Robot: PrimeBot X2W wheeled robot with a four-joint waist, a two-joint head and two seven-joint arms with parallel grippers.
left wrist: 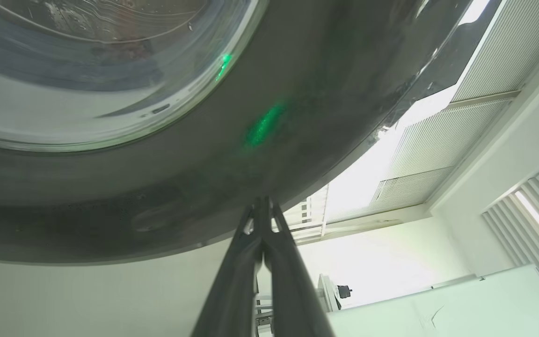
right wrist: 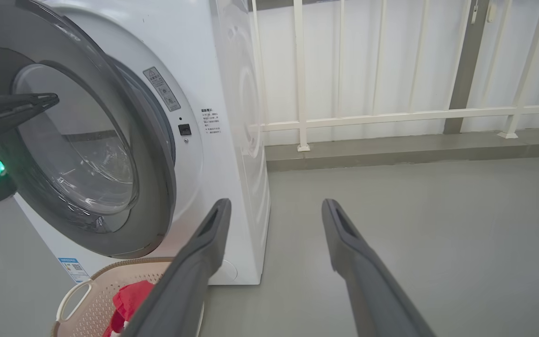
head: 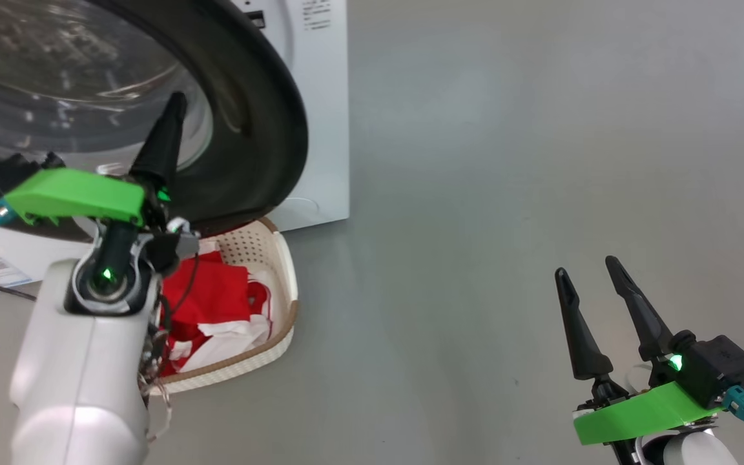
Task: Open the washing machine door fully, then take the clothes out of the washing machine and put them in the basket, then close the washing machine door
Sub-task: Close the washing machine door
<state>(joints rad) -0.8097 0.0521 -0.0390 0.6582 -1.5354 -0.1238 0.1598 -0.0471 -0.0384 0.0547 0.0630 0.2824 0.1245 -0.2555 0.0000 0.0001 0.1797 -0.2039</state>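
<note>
The washing machine door has a glossy black rim around clear glass and stands ajar on the white washing machine. My left gripper is shut with nothing in it. Its tips are in front of the door, pointing at the rim's outer edge, and the left gripper looks along that rim. Below the door sits the cream basket, and the red and white clothes lie in it. My right gripper hangs open and empty over the floor at the lower right, well away from the basket.
Grey floor stretches to the right of the machine. A white railing runs behind it along the wall. A small blue label sits low on the machine's front. My left forearm covers the basket's left part.
</note>
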